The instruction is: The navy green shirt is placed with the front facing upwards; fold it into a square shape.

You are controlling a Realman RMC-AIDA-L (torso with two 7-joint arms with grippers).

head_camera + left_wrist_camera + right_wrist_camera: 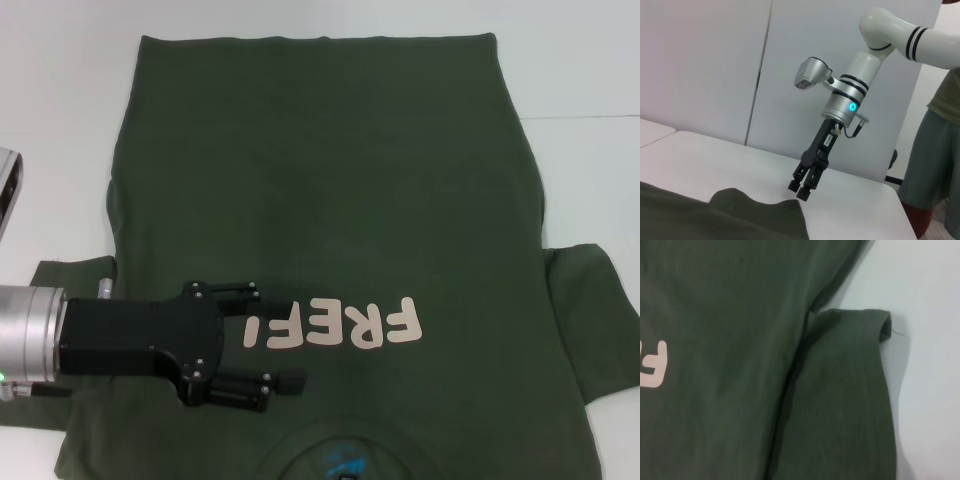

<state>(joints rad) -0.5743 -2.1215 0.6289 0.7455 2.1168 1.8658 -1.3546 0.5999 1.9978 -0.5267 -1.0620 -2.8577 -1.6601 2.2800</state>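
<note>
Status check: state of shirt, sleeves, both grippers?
navy green shirt: flat, front up, unfolded.
right sleeve: spread out, not folded in.
left gripper: open, over the chest beside the lettering, gripping nothing.
right gripper: low over the table, beside the shirt's edge.

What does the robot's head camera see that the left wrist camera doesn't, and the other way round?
Only the head view shows the FREE! letters and the left claw, open over the shirt. Only the left wrist view shows the right claw hanging over the table, and a person. Both show the green shirt and the white table.
</note>
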